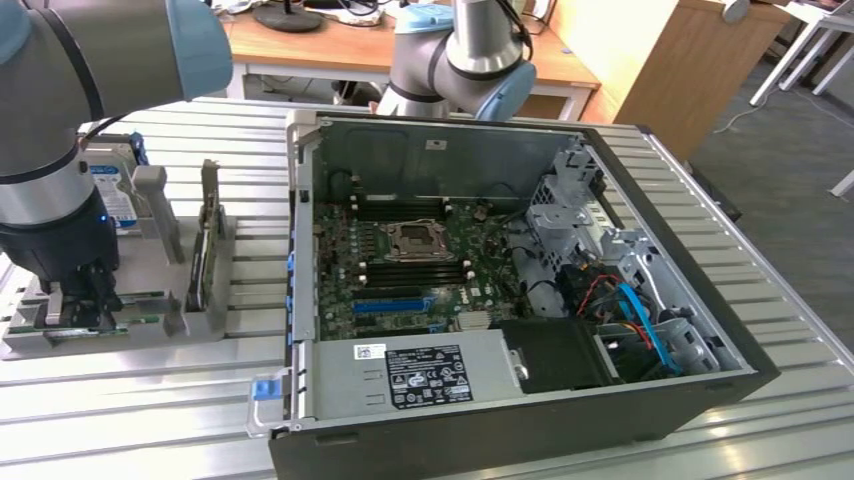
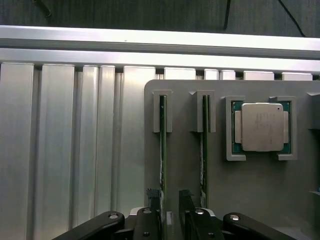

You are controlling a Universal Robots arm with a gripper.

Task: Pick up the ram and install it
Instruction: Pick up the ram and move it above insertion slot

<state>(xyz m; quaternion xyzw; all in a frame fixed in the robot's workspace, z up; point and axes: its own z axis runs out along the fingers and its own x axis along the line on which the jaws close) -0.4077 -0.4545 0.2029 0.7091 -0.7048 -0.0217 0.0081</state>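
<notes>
The claw (image 2: 170, 197) of a Universal Robots arm hangs low over a grey tray (image 2: 250, 200), seen from the wrist camera. Its two dark fingers (image 2: 154, 199) stand apart with a clear gap between them. The ram (image 2: 162, 145), a thin green stick standing on edge in a tray slot, runs with one end into that gap, closer to one finger than the other. Whether a finger touches it cannot be told. A second stick (image 2: 204, 145) stands on edge in the neighbouring slot, parallel to the ram and outside the claw's fingers. Beyond it, a square silver processor (image 2: 262, 126) lies flat in its own recess. The tray rests on a ribbed aluminium worktop (image 2: 60, 150).

From the exterior camera, the arm (image 1: 54, 200) reaches straight down at the exterior view's left, its claw set into the tray. A boxy drive (image 1: 118, 200) with a blue-and-white label stands upright at the back of the tray. To the exterior view's right of the tray, an opened computer case (image 1: 534, 440) lies on its side on the worktop. It exposes a green motherboard (image 1: 481, 250), a bare processor socket (image 1: 411, 238) flanked by long black slots (image 1: 400, 262), and a labelled power supply (image 1: 427, 375) along the near edge. The ram sits in the tray, outside the case.
</notes>
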